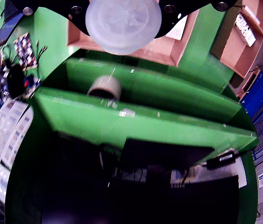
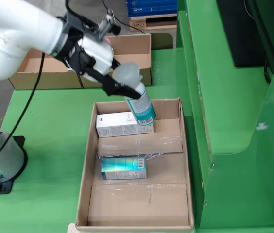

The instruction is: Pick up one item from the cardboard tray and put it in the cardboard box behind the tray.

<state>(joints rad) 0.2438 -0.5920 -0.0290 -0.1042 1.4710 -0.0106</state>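
Seen from the fixed overhead view: a white robot arm (image 2: 15,29) reaching in from the upper left over a green table (image 2: 44,141). At its end, a black gripper (image 2: 127,91) clamped on a spray can (image 2: 138,99) with a pale frosted cap and a teal label, fingers closed against the can just under the cap. Can tilted, cap up and to the left, lower end hanging over the far end of the cardboard tray (image 2: 134,213); whether touching the carton below cannot be told. In the tray, a white carton (image 2: 120,124) lying on its side at the far end, just beside the can, and a teal carton (image 2: 123,167) near the middle, apart from the white one. Near end of the tray bare cardboard. Behind the tray, an open cardboard box (image 2: 132,48) on the table, partly hidden by the arm.

Seen from the camera on the gripper: the frosted cap (image 1: 122,23) filling the top centre, black gripper parts either side. Beyond, green shelving (image 1: 136,116), a roll of tape (image 1: 104,86) on it, and an open box (image 1: 169,51).
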